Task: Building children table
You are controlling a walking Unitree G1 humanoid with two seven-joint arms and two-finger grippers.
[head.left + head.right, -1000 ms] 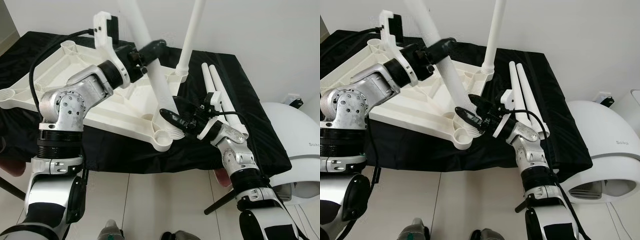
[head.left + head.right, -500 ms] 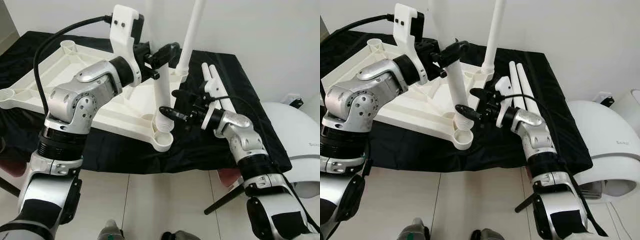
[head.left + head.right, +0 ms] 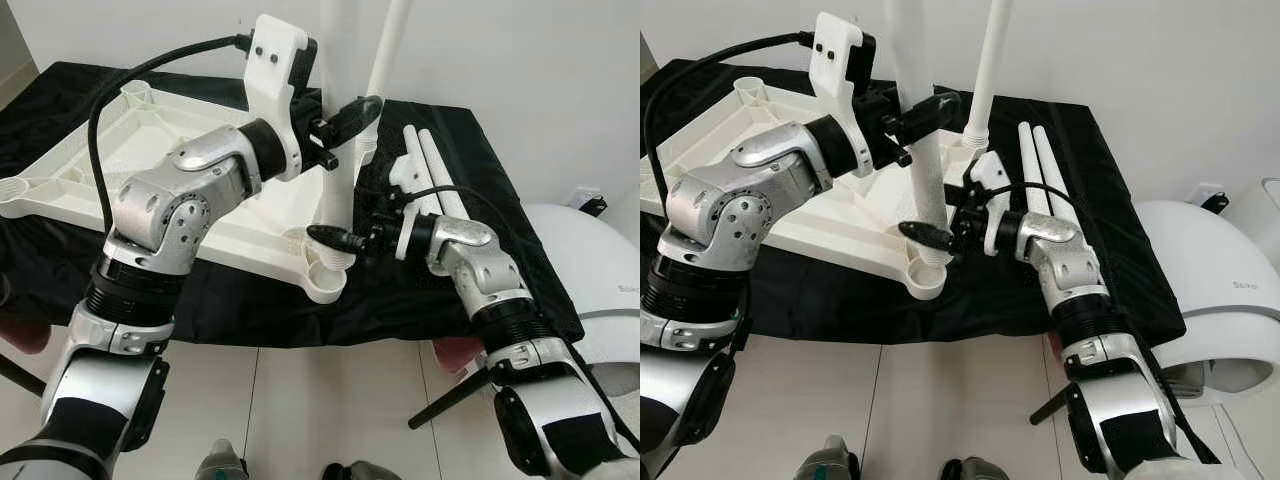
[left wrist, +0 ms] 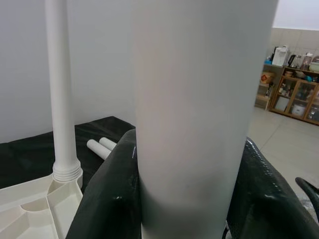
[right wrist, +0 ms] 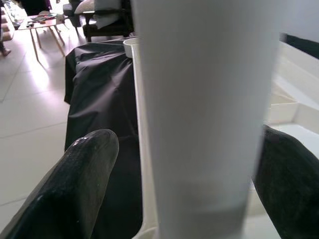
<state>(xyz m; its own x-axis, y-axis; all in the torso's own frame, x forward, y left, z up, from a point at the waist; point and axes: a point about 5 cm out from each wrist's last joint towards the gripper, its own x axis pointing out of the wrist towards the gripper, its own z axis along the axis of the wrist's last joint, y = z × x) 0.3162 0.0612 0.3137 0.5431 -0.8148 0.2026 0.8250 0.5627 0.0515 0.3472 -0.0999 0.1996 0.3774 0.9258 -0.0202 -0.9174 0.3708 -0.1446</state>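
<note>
The white tabletop (image 3: 150, 150) lies upside down on a black cloth. One white leg (image 3: 385, 60) stands in its far corner socket. A second white leg (image 3: 340, 190) stands nearly upright with its ribbed lower end at the near corner socket (image 3: 325, 283). My left gripper (image 3: 345, 125) is shut on this leg partway up; in the left wrist view both fingers (image 4: 112, 199) press its sides. My right gripper (image 3: 340, 222) is open low on the same leg, just above the socket, one finger (image 5: 82, 174) on each side with a gap showing.
Two spare white legs (image 3: 440, 185) lie side by side on the cloth, right of the tabletop. A white rounded appliance (image 3: 600, 270) stands on the tiled floor at the right, and a black strut (image 3: 445, 400) pokes out below the table edge.
The held leg has swung from a strong tilt to nearly upright over the near corner socket. My right gripper opened and moved to straddle the leg's lower end.
</note>
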